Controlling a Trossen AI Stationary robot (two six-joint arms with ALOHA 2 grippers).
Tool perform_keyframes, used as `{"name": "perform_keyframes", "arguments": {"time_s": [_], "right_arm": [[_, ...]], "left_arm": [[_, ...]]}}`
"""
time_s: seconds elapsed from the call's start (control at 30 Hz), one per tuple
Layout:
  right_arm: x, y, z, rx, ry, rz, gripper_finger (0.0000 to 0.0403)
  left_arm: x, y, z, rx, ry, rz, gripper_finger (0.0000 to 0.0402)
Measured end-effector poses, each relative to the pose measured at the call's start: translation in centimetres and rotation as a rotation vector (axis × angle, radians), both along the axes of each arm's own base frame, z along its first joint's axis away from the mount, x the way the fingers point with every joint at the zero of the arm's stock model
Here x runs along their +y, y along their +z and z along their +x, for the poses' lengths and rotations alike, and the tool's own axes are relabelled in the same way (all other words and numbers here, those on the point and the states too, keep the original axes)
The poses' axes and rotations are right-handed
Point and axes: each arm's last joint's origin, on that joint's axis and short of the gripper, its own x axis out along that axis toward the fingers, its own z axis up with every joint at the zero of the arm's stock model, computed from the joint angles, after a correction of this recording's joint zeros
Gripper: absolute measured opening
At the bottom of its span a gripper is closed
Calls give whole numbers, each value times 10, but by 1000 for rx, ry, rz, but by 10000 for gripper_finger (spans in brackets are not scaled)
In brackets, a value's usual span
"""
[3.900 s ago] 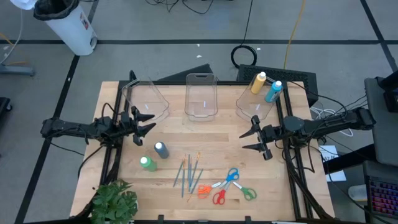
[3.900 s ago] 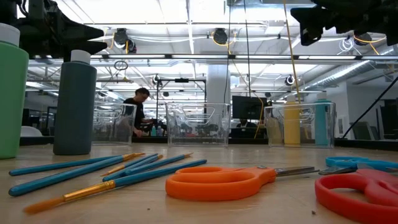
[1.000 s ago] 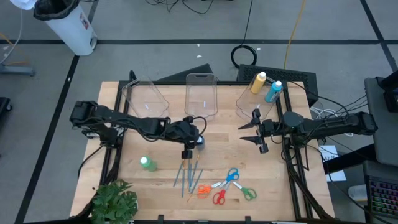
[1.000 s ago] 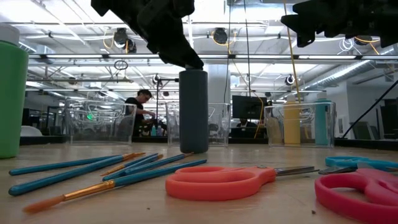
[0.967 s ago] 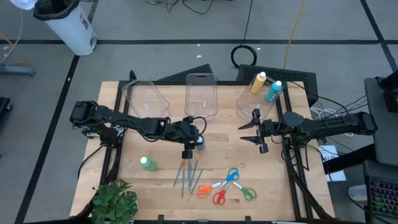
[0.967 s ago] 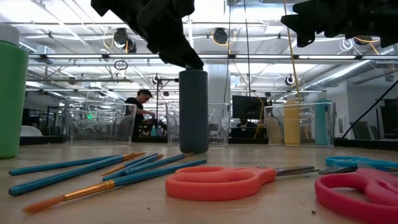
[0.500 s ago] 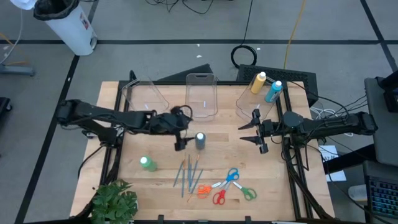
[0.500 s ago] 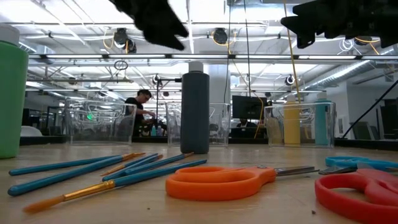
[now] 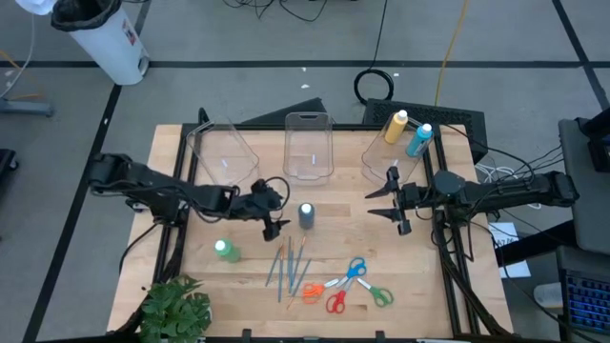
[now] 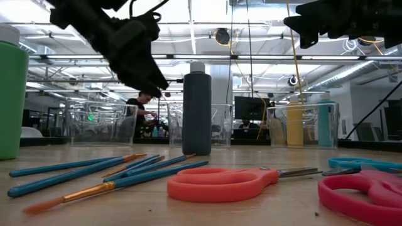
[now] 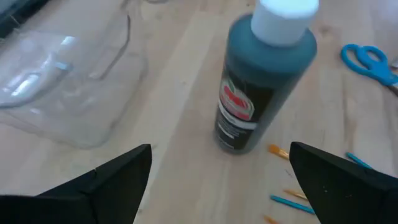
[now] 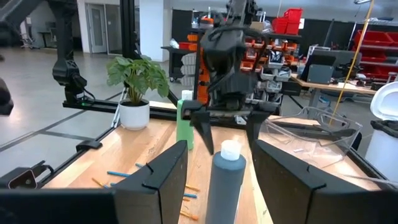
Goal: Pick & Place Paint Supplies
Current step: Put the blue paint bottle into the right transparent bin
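Observation:
A grey-blue paint bottle with a white cap stands upright on its base near the table's middle. My left gripper is open just left of it, touching nothing; the left wrist view shows the bottle ahead of the spread fingers. A green bottle stands at the near left. Several brushes and scissors lie flat toward the near edge. Yellow and blue bottles stand in the right bin. My right gripper waits open at the right, above the table.
Three clear bins line the far edge; the left and middle ones hold nothing. A potted plant sits at the near left corner. Bare wood lies between the grey-blue bottle and my right gripper. A person shows in the room behind.
My left gripper has opened and let go of the grey-blue bottle's top. It has drawn back toward the table's left edge, sunk a little and rolled. The bottle stays standing upright where it was. My right arm has kept still.

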Motion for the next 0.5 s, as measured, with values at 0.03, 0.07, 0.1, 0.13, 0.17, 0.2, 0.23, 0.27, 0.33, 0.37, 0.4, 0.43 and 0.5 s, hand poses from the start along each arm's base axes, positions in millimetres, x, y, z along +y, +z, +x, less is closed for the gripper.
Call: {"name": "perform_keyframes", "arguments": {"time_s": [0.03, 0.07, 0.1, 0.13, 0.17, 0.2, 0.23, 0.27, 0.33, 0.37, 0.4, 0.43, 0.5], "right_arm": [[0, 0, 0, -3, 0, 0, 171], [0, 0, 0, -3, 0, 0, 171], [0, 0, 0, -3, 0, 0, 171], [0, 0, 0, -3, 0, 1, 171], [0, 0, 0, -3, 0, 1, 171], [0, 0, 0, -1, 0, 2, 171], [0, 0, 0, 0, 1, 8, 171], [0, 0, 0, 0, 2, 19, 171], [0, 0, 0, 1, 2, 27, 171], [0, 0, 0, 1, 4, 27, 171], [0, 0, 0, 1, 4, 27, 171], [0, 0, 0, 1, 4, 27, 171], [0, 0, 0, 1, 4, 21, 171]], "left_arm": [[-1, -4, 1, -18, 0, -6, 385], [-3, -9, 3, -40, -4, -11, 383], [-4, -13, 5, -55, -7, -13, 382], [-5, -19, 6, -48, -13, -13, 380], [-6, -24, 8, -42, -22, -9, 379], [-7, -28, 11, -46, -36, -12, 378], [-7, -32, 13, -39, -45, -11, 377], [-8, -38, 15, -24, -48, -10, 377], [-8, -48, 21, -23, -50, -11, 378], [-9, -54, 23, -15, -51, -10, 379], [-9, -59, 24, -8, -51, -8, 379], [-9, -64, 27, -14, -51, -8, 378], [-9, -73, 31, -18, -41, -1, 375]]}}
